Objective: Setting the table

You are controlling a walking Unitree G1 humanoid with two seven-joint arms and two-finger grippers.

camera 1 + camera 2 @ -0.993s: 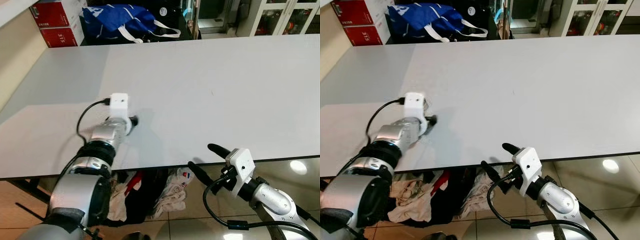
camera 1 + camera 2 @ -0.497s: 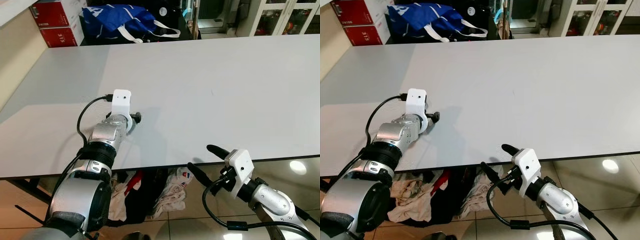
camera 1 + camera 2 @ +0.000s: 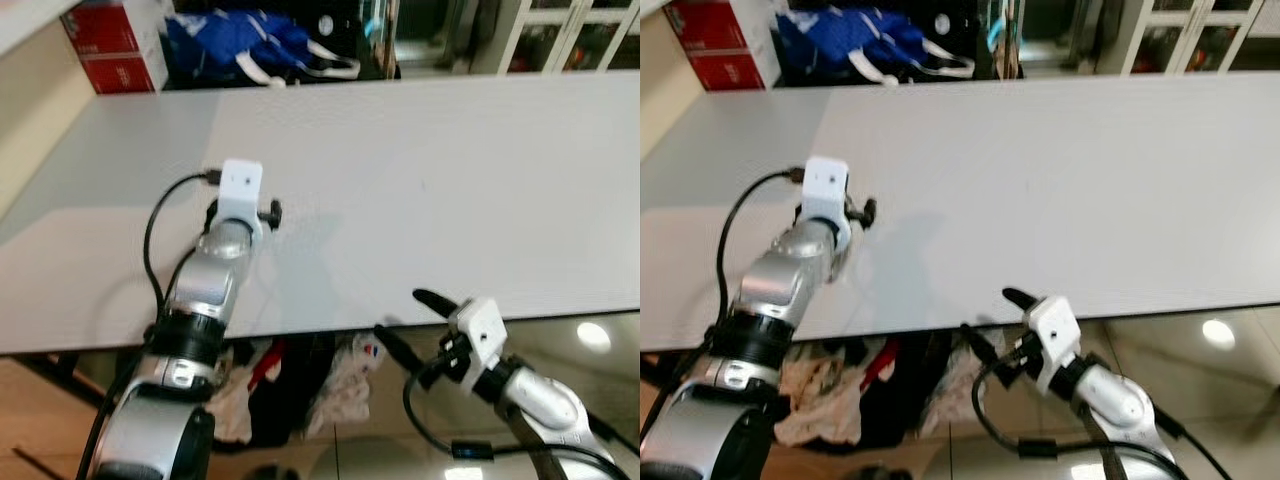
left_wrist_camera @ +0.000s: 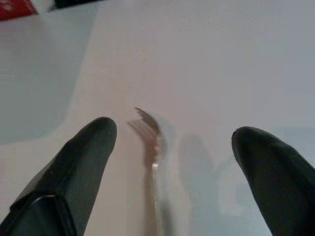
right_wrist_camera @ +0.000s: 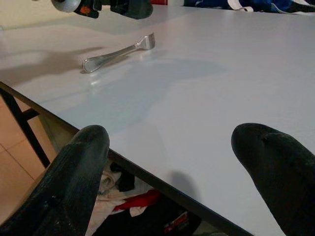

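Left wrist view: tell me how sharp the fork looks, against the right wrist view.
Left wrist view: fork smeared, doubled tines, soft shadow beside it. Right wrist view: same fork crisp on the table, with a glint on its handle.

silver fork point(image 5: 118, 51), white table point(image 3: 450, 180), blue bag point(image 3: 240, 40)

A silver fork point(image 5: 118, 51) lies flat on the pale tabletop point(image 3: 450, 190), near its front edge toward the left corner, tines pointing away toward the far edge.
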